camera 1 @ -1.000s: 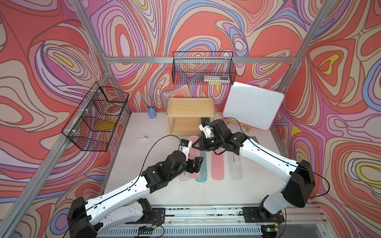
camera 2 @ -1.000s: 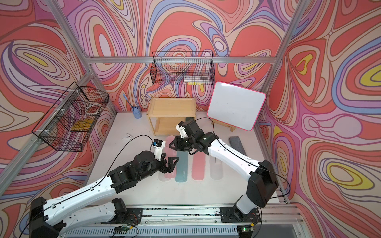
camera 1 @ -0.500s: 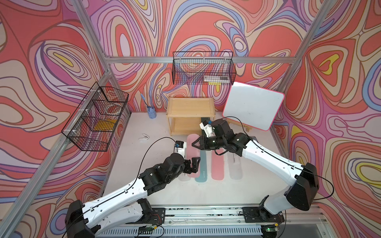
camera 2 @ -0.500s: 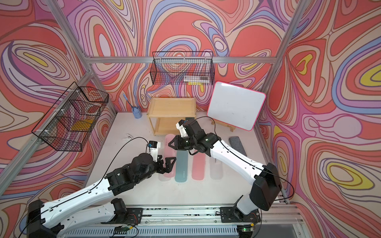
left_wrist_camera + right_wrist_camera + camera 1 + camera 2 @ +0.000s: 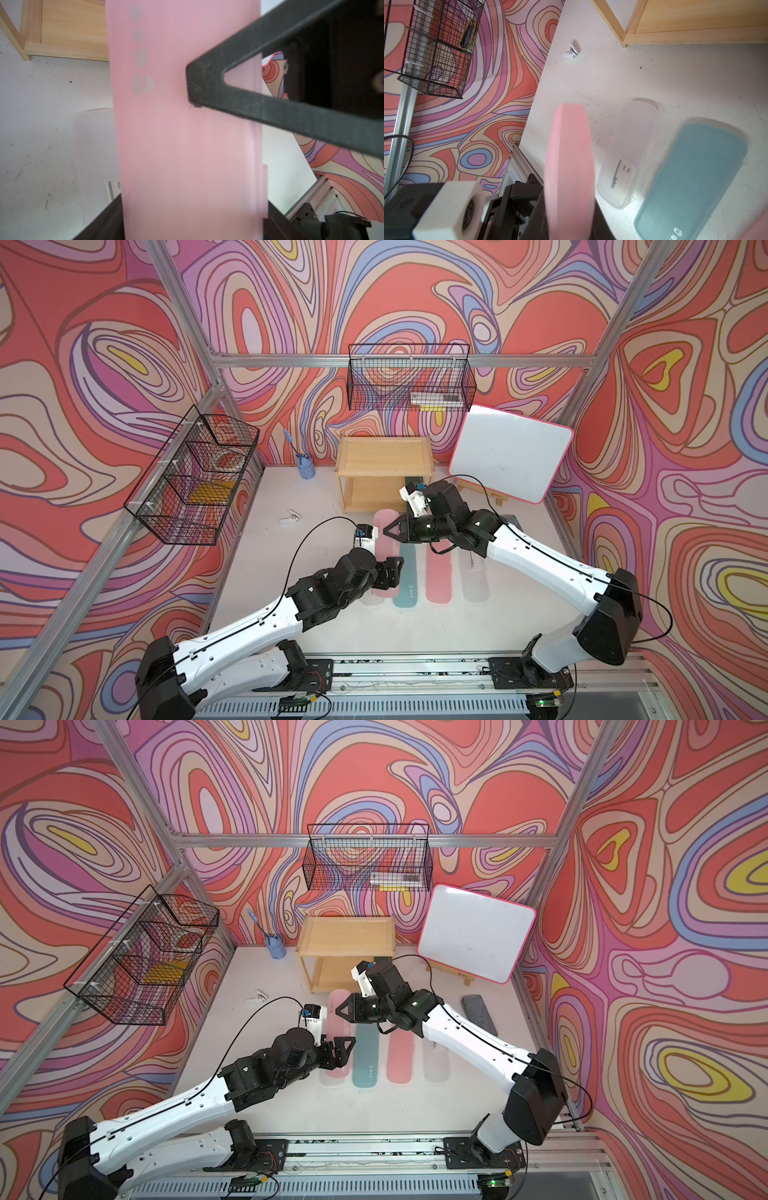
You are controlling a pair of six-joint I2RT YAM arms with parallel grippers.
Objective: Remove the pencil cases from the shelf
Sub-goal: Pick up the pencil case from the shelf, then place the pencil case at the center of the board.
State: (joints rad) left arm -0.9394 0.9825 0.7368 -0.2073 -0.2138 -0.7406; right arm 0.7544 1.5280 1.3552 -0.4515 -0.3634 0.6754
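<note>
A pink pencil case (image 5: pixel 384 516) hangs well above the table in front of the light wood shelf (image 5: pixel 384 454). My right gripper (image 5: pixel 387 529) is shut on its far part, edge-on (image 5: pixel 569 155) in the right wrist view. My left gripper (image 5: pixel 392 572) has one jaw against each long edge of the same case (image 5: pixel 187 145), nearer me. On the table lie a translucent case (image 5: pixel 629 149), a teal case (image 5: pixel 405 576), a second pink case (image 5: pixel 438 576) and another translucent case (image 5: pixel 473 580). A dark green case (image 5: pixel 411 481) shows on the shelf's lower tier.
A pink-rimmed whiteboard (image 5: pixel 511 458) leans at the back right. Black wire baskets hang on the back wall (image 5: pixel 409 379) and the left wall (image 5: pixel 195 485). A blue cup (image 5: pixel 305 466), a white clip (image 5: pixel 291 517) and a grey fuzzy block (image 5: pixel 478 1011) sit on the table.
My left jaws came in against the pink case's edges. Both arms have barely shifted, and the right gripper has kept its hold.
</note>
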